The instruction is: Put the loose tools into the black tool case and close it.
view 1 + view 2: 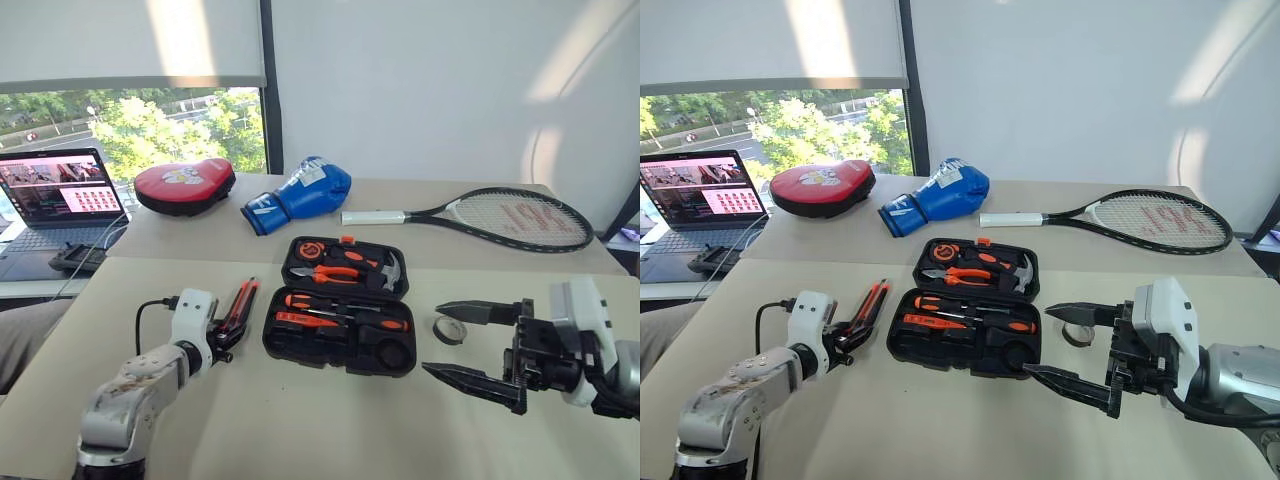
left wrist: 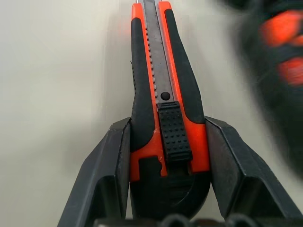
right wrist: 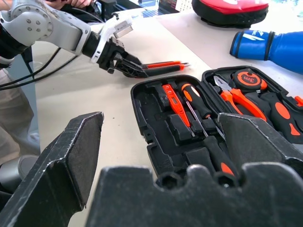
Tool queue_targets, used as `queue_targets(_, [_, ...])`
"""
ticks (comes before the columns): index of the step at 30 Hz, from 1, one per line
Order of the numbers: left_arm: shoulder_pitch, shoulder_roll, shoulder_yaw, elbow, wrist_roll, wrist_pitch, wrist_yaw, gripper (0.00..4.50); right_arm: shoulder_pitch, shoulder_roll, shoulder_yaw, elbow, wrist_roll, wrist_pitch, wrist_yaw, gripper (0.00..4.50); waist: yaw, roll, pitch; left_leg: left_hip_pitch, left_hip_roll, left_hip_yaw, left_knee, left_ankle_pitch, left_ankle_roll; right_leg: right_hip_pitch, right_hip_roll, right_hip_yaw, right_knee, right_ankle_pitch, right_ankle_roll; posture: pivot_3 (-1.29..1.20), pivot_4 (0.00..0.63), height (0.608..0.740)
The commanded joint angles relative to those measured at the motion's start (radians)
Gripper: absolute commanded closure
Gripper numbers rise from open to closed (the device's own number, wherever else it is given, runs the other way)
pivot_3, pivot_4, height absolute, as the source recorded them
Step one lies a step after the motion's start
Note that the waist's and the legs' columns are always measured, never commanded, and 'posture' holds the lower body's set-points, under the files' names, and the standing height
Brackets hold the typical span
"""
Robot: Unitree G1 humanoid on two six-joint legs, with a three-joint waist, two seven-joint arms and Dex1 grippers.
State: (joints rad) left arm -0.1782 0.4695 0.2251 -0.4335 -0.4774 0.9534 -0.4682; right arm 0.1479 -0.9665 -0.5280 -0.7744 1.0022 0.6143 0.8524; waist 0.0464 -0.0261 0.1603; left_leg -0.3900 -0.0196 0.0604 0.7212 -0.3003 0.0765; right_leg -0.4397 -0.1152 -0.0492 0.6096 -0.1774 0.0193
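My left gripper [image 1: 228, 325] is clenched on the butt end of the orange-and-black utility knife [image 2: 163, 90], a finger [image 2: 111, 175] pressed to either flank of the handle, the blade end reaching toward twelve o'clock beside the open black plastic clamshell tool case [image 1: 342, 305]. I judge the step in hand to be carrying this knife to its moulded slot; the next move calls for swinging it toward three o'clock over the near tray and lining it up with an empty recess before letting go. The case lies open at table centre, screwdrivers and pliers already seated. At three o'clock of it sits the small black tape roll [image 1: 449, 330], loose on the tan table [image 1: 300, 420]. My right gripper [image 1: 480, 347] hangs spread wide, grasping nothing, near that roll.
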Motion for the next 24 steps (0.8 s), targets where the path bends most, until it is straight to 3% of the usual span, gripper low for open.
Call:
queue_targets(1, [-0.098, 0.155, -0.049, 0.053, -0.051, -0.201, -0.343, 2.72, 0.025, 0.014, -0.049, -0.036, 0.004, -0.011, -0.011, 0.00, 0.003, 0.000, 0.000, -0.001, 0.000, 0.000, 0.000, 0.000, 0.000, 0.000, 0.000, -0.001, 0.000, 0.000, -0.001, 0.00, 0.150, 0.740])
queue_targets(5, [-0.325, 0.281, -0.298, 0.331, 0.038, -0.402, -0.761, 2.72, 0.069, 0.027, -0.088, -0.065, 0.009, -0.009, -0.028, 0.00, 0.007, 0.003, 0.001, 0.000, -0.002, 0.002, 0.000, 0.001, 0.001, 0.001, 0.005, -0.005, -0.001, -0.003, -0.005, 0.00, 0.150, 0.740])
queue_targets(10, [-0.542, 0.251, -0.508, 0.648, 0.203, -0.713, -1.038, 2.72, 0.121, 0.041, -0.130, -0.105, 0.023, -0.002, -0.055, 0.00, 0.000, 0.002, 0.001, 0.000, -0.005, 0.005, 0.001, -0.005, 0.015, 0.002, 0.005, -0.006, -0.002, -0.003, -0.004, 0.00, 0.150, 0.740])
queue_targets(18, [-0.639, 0.163, -0.606, 0.860, 0.348, -0.959, -1.115, 2.72, 0.201, 0.058, -0.183, -0.163, 0.037, -0.005, -0.094, 0.00, -0.010, 0.002, 0.001, -0.002, -0.004, 0.005, 0.004, -0.006, 0.017, 0.001, 0.003, -0.006, -0.002, 0.000, 0.003, 0.00, 0.150, 0.740])
queue_targets(24, [-0.670, 0.132, -0.615, 0.923, 0.406, -1.030, -1.116, 2.72, 0.221, 0.054, -0.196, -0.180, 0.053, -0.008, -0.115, 0.00, -0.006, 0.002, 0.001, -0.003, -0.004, 0.005, 0.006, -0.009, 0.021, 0.001, 0.002, -0.006, -0.002, 0.000, 0.005, 0.00, 0.150, 0.740])
